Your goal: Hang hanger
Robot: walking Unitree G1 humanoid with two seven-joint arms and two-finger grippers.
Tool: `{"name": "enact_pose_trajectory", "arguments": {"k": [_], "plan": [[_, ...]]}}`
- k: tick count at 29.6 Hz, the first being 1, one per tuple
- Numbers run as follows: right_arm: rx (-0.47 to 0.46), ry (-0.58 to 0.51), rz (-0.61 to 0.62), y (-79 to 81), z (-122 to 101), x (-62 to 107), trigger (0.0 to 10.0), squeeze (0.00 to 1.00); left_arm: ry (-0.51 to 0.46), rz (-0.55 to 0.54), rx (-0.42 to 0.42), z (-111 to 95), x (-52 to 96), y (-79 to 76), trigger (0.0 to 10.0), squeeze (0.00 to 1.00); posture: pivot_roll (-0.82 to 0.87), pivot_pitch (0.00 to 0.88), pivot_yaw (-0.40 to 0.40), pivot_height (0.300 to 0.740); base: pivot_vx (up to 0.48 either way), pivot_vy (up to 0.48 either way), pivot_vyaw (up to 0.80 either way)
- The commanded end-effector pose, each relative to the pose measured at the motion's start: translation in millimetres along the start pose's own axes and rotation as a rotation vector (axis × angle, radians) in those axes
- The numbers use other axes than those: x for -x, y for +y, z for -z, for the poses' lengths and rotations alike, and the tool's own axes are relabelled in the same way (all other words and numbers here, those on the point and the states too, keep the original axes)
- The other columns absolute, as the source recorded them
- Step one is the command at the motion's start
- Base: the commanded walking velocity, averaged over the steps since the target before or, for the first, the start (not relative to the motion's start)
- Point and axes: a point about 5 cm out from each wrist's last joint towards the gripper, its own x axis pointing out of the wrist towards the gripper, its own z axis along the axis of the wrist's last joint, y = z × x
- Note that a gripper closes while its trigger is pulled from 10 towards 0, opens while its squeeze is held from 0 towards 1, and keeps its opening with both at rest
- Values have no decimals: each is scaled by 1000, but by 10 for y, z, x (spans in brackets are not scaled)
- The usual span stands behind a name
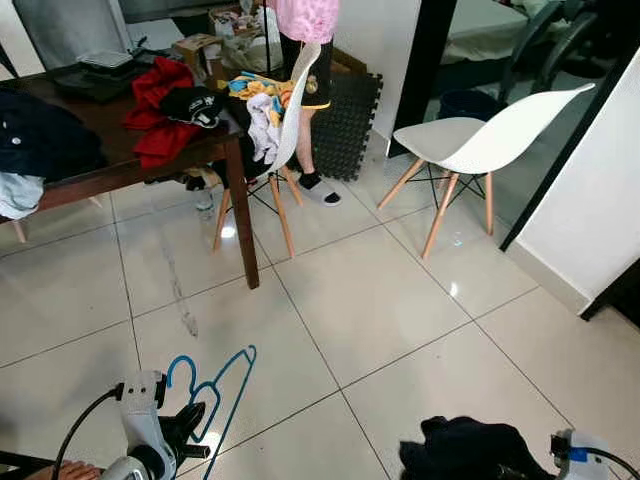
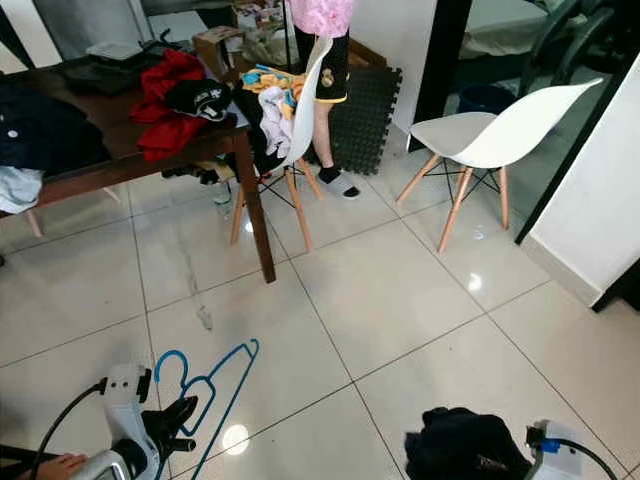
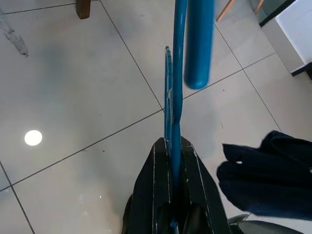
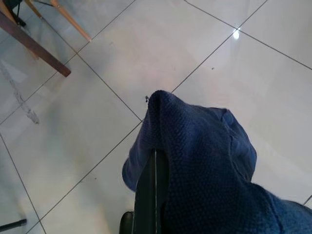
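A blue plastic hanger is held low at the bottom left, above the tiled floor. My left gripper is shut on it; in the left wrist view the hanger runs out from between the black fingers. At the bottom right my right gripper is shut on a dark navy knitted garment, which drapes over the fingers and hides most of them. The same garment hangs beside the hanger in the left wrist view.
A dark wooden table piled with clothes stands at the back left. A white chair draped with laundry is beside it, with a person's legs behind. Another white chair stands at the right near a white wall.
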Motion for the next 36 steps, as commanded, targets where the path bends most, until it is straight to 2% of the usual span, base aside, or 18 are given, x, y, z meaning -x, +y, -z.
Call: {"name": "enact_pose_trajectory", "arguments": {"k": [1,30,36], "plan": [[-5,3,10,-32,2,33,10000,0,23,-4,-7,66,37,11,10000,0,13,145,-31,740,0,0,0],[-10,-6,13,7,-16,30,10000,0,23,-1,-15,62,23,45,10000,0,12,141,-30,740,0,0,0],[-10,-7,17,-2,-19,33,10000,0,25,2,-17,71,22,43,10000,0,11,144,-29,740,251,0,0]]}}
